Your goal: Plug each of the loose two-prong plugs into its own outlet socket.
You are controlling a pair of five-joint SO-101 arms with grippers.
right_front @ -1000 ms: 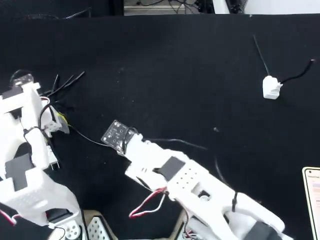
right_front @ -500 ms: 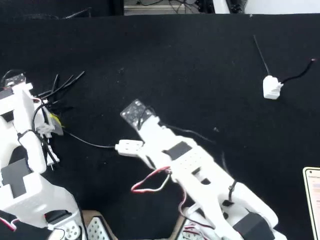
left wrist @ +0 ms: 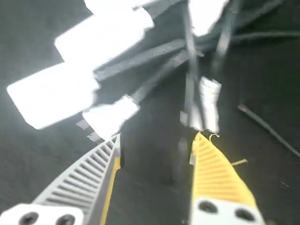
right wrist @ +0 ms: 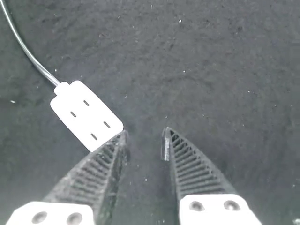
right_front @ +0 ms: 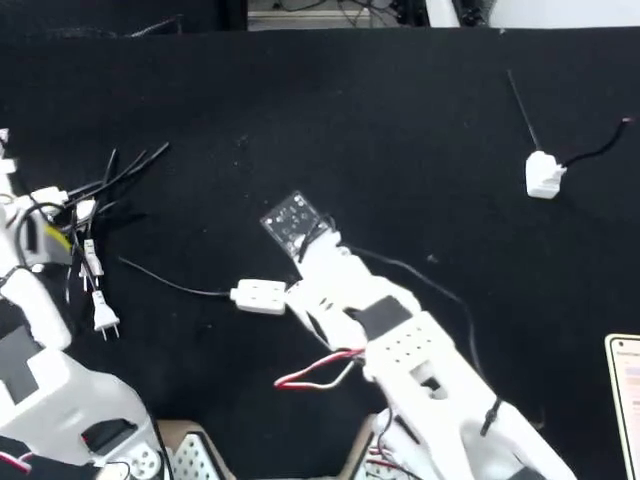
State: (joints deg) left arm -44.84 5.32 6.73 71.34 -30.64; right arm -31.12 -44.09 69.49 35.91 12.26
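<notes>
A white outlet socket (right_front: 258,297) with a thin black cord lies flat on the black table, just left of my right arm (right_front: 350,300). In the right wrist view the outlet socket (right wrist: 86,116) shows its slots beside one fingertip, and my right gripper (right wrist: 144,138) is open over bare table. A bundle of white two-prong plugs (right_front: 62,205) with black cords sits at the far left. My left gripper (left wrist: 154,138) is open right over those plugs (left wrist: 103,35), with a dark cord running between its fingers. One loose plug (right_front: 103,320) lies nearer the front.
Another white plug block (right_front: 543,175) with a black lead rests at the far right. A phone lies at the right edge. Loose black cord ends (right_front: 135,165) fan out behind the bundle.
My right arm has moved forward and to the right, uncovering the outlet socket on the table. My left arm has shifted left, and the plug bundle has stayed in place.
</notes>
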